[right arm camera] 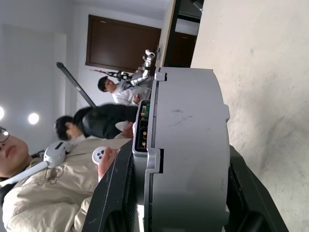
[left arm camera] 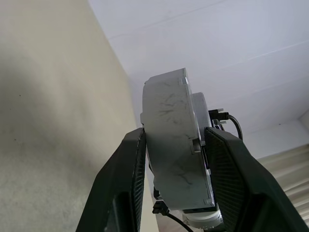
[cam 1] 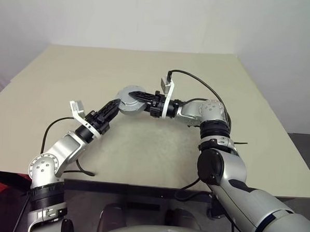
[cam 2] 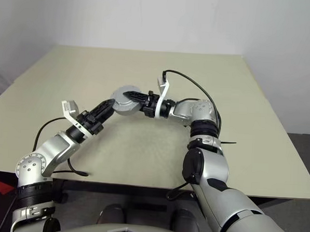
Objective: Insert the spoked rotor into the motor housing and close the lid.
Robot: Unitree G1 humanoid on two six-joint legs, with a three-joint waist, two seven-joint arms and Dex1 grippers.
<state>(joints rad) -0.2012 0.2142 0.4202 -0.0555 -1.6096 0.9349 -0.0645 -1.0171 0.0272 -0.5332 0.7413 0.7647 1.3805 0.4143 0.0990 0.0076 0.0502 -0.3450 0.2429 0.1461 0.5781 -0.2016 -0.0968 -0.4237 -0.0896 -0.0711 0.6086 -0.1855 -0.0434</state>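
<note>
Grey and round, the closed motor housing (cam 1: 131, 99) hangs in the air over the beige table (cam 1: 259, 111), held roughly level, with its flat faces up and down and its thin rim sideways. Your right gripper (cam 1: 139, 98) is clamped across its thickness; the right wrist view shows a black finger (right arm camera: 118, 193) pressed on each flat side, with the round grey lid (right arm camera: 145, 130) lying flat against the silver body. Your left gripper (cam 1: 114, 106) comes in from the opposite side, and the left wrist view shows its fingers (left arm camera: 126, 179) straddling the same rim, close on both faces. Whether they already press or just bracket it, you cannot tell.

Judging by this, the lid looks shut and you are squeezing it home. Keep both pairs of fingers square to the flat faces so the pressure runs along the housing's short axis, through the hub, not skewed toward the hinged edge. Hold the right grip firm while the left closes. The spoked rotor cannot be seen, presumably inside.
</note>
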